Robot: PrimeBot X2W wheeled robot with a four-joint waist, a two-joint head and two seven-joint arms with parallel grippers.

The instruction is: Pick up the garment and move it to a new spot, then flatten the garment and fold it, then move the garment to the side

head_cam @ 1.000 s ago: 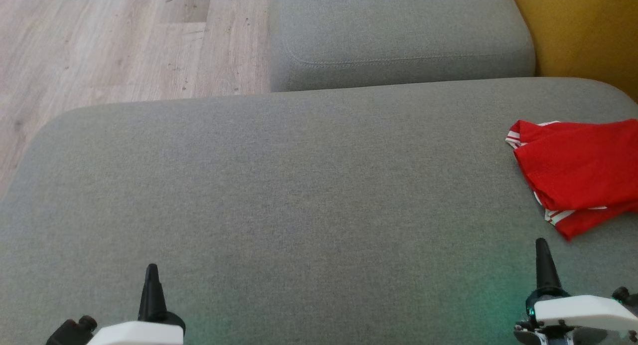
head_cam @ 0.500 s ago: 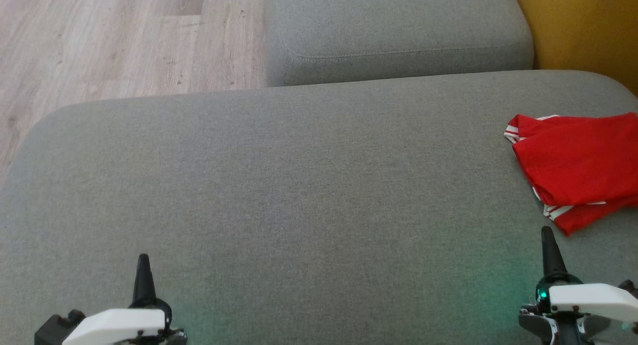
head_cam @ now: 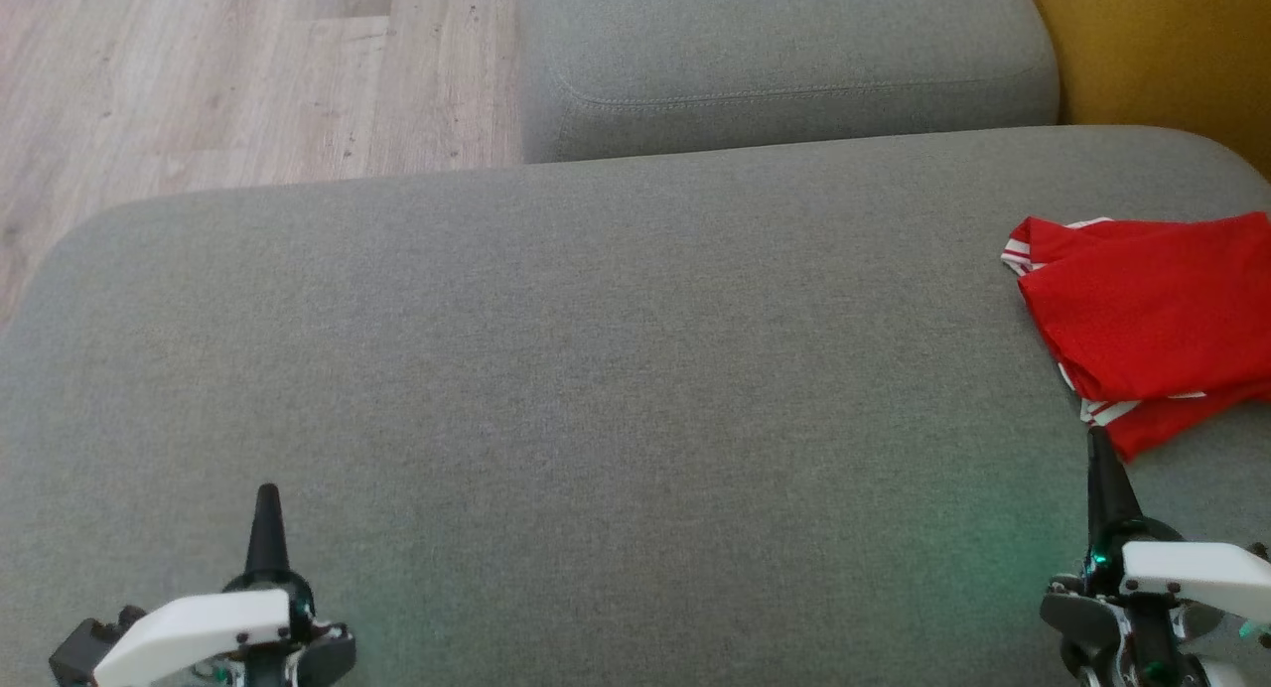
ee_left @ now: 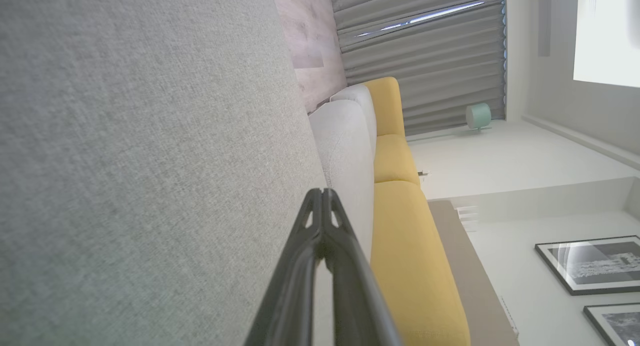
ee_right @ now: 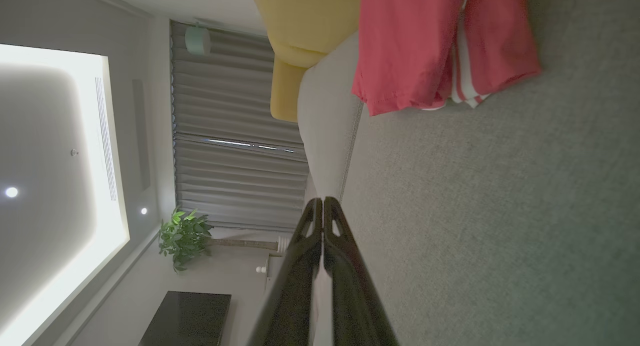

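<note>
A wide grey sofa cushion point(head_cam: 596, 369) spans the scene, with a second grey cushion point(head_cam: 784, 62) behind it, pale wood floor point(head_cam: 199, 71) at far left, a yellow cushion point(head_cam: 1152, 52) at far right and grey pleated curtains point(ee_left: 420, 61) beyond. The red, white-striped garment point(head_cam: 1152, 310) lies folded at the sofa cushion's right edge. The left hand point(head_cam: 266, 498) and right hand point(head_cam: 1098, 444) are both clenched and empty, the right one's tip just beside the garment.
</note>
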